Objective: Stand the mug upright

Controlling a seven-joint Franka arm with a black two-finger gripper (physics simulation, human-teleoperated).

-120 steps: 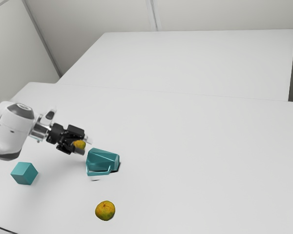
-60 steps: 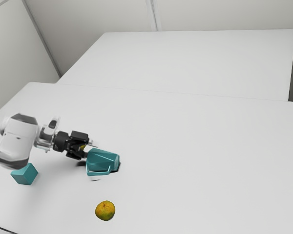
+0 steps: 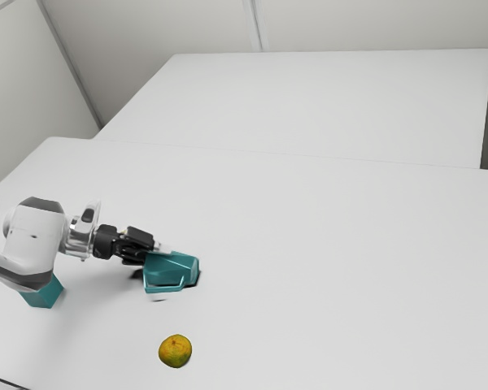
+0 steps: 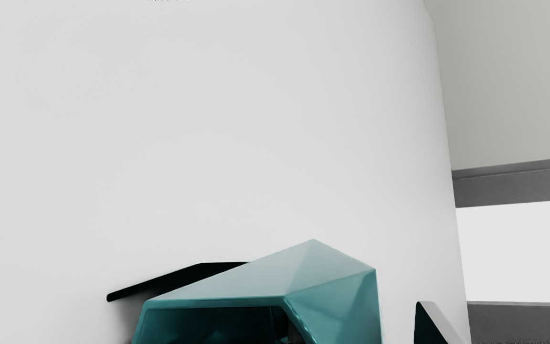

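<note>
The mug (image 3: pixel 172 270) is lying on its side on the surface (image 3: pixel 325 244), its mouth facing the gripper (image 3: pixel 153 253) and its long axis running straight away from the hand, toward the base at the exterior view's right. The handle (image 3: pixel 164 289) is resting along the mug's near side, toward the exterior camera. The gripper is standing open at the mouth: in the wrist view one finger (image 4: pixel 428 328) is sitting outside the mug's wall with a gap between them, while what looks like the other's tip is showing just inside the rim (image 4: pixel 217 303). That wall, seemingly running between the fingers, is what the coming move is turning on; closing there would likely be giving a hold for swinging the mouth upward over the base, though a grip on the rim alone could be letting the mug pivot or slip.
</note>
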